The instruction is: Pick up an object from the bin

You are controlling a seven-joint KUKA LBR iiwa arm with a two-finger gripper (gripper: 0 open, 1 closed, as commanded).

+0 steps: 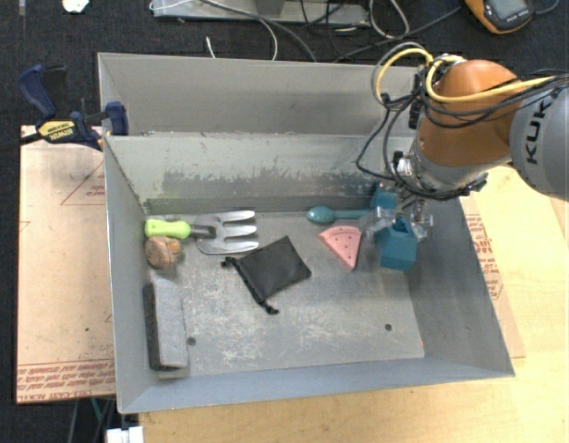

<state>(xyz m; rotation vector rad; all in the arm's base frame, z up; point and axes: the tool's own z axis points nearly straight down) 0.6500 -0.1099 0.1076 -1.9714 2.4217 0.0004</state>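
Note:
My gripper hangs below the orange wrist cover at the right side of the bin. The blue shapes at its lower end are its own two fingers. Whether anything is gripped cannot be made out. A pink watermelon-slice toy lies just left of the fingers. A teal spoon lies along the back wall, its handle running toward the gripper.
A black pouch lies mid-bin. At the left lie a small garden fork with a green handle, a brown round lump and a long grey block by the left wall. The arm and its cables hang over the back right corner.

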